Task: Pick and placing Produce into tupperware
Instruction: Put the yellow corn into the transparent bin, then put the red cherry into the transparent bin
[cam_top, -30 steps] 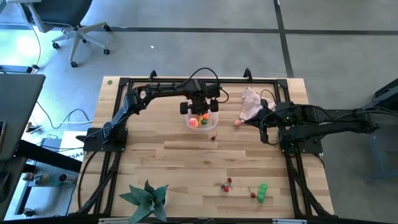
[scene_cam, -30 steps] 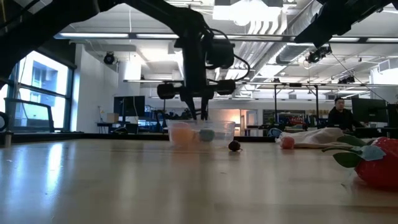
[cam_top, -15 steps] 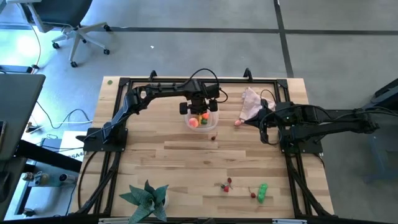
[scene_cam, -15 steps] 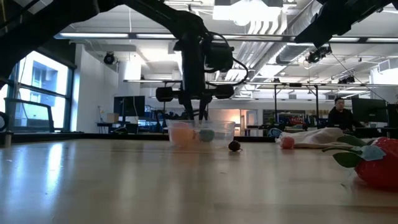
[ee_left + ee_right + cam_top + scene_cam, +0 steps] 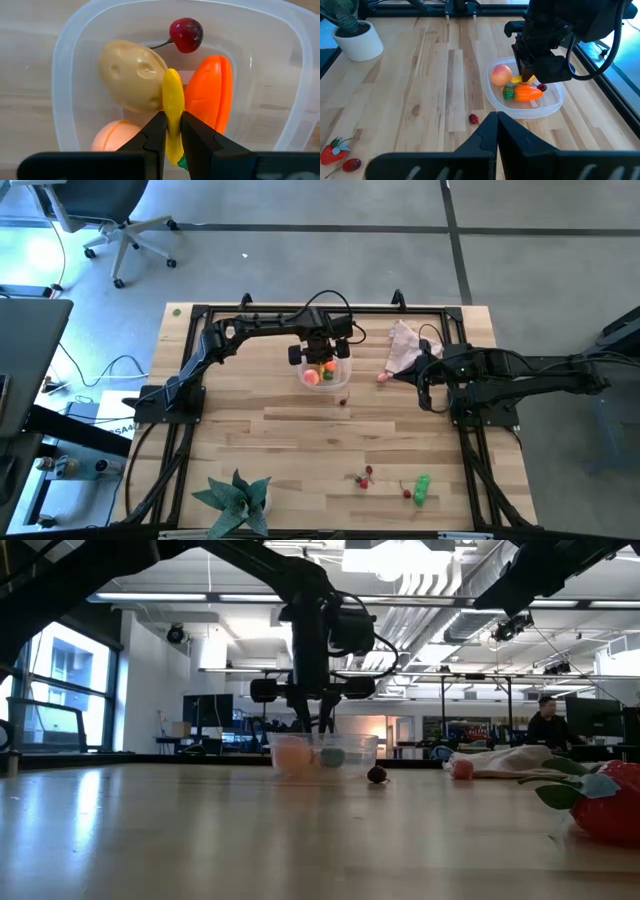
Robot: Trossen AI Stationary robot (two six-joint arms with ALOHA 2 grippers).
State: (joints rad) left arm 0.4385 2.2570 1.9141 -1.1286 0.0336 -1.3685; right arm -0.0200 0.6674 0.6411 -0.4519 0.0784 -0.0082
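Left gripper [image 5: 172, 134] over small clear rounded plastic tupperware [image 5: 65, 60], clamped on yellow stick-shaped toy piece [image 5: 173, 105]. Lower between tan potato [image 5: 131, 75] and orange carrot [image 5: 210, 92], then release. Right gripper [image 5: 496, 131] closed, empty, parked right of tupperware.

The high view looks straight down on the whole table [image 5: 300, 440], the low view level across its top, the left wrist view close down into the tupperware [image 5: 280, 75], which the right wrist view shares from farther off.
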